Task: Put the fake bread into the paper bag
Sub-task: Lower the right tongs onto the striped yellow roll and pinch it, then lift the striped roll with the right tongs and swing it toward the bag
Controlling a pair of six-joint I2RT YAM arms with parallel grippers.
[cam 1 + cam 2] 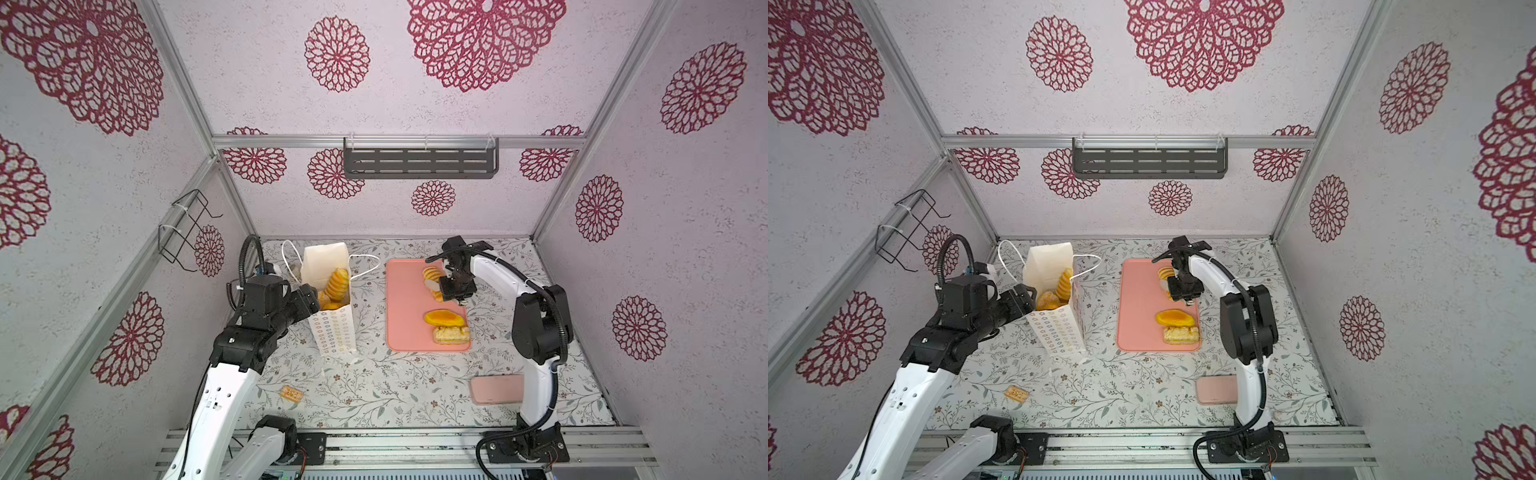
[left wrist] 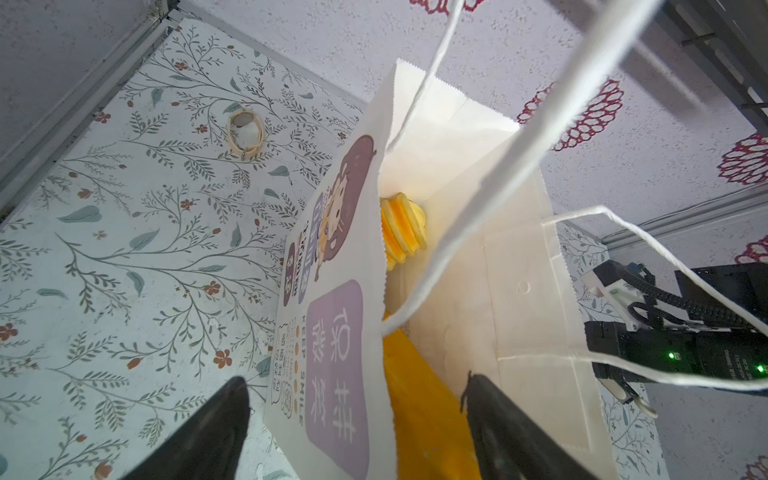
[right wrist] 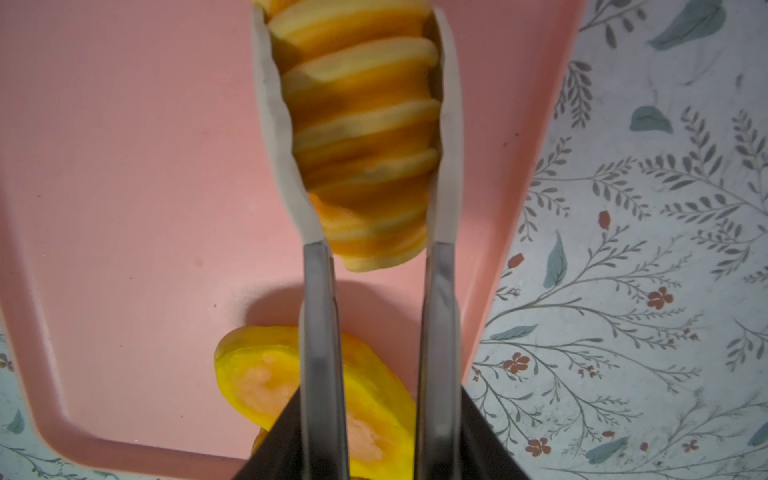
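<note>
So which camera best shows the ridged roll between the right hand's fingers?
The right wrist view: the ridged roll fills it, close up, between the right hand's fingers. Both top views show the roll small and half hidden. The left wrist view misses it.

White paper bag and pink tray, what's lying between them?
Bare floral table cover, seen in both top views; only the white paper bag's thin cord handle droops over it near the flat pink tray.
</note>
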